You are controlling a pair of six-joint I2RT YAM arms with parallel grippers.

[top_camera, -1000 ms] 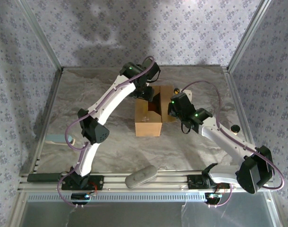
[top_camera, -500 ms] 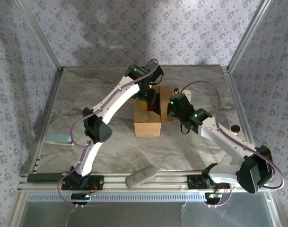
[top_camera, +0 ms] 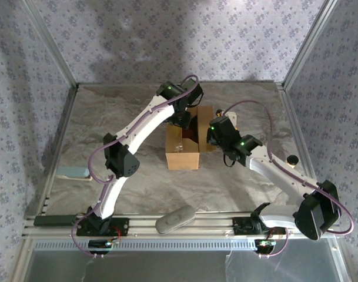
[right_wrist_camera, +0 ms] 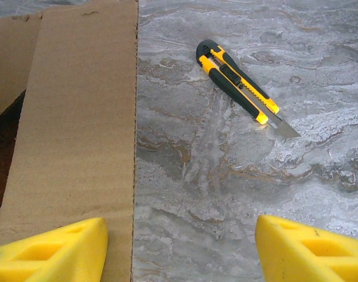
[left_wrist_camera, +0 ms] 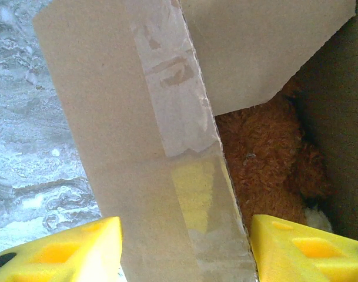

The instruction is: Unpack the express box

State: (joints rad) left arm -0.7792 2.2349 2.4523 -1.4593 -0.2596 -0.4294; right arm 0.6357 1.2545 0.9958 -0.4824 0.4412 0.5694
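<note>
Progress check, biggest item first. We are finding the marbled table (top_camera: 108, 117) carrying the express box (top_camera: 183, 154) at its middle, between the two arms, upright with its top facing up. We are reading the seam as already cut. The top is gaping, one long flap (left_wrist_camera: 137, 117) is still lying over the left part of the opening, and the right-side flap (right_wrist_camera: 79, 117) is lying folded outward over the table. We are therefore counting the opening step as very nearly done. We are seeing a fuzzy brown plush toy (left_wrist_camera: 261, 153) down inside the carton, so we are judging the emptying step as not yet done and the main work left. The left gripper (left_wrist_camera: 181, 226) is hovering at the far part of the box, its fingers apart on either side of the long flap. We are not able to tell whether the pads are pressing the flap's edges or merely flanking it. The right gripper (right_wrist_camera: 179, 235) is sitting spread wide beside the right-side flap, with bare table between its fingers. A yellow-and-black utility knife (right_wrist_camera: 237, 79) is lying on the table apart from the box, blade out, in neither gripper. A strip of clear tape (left_wrist_camera: 179, 100) is clinging along the long flap's edge.
</note>
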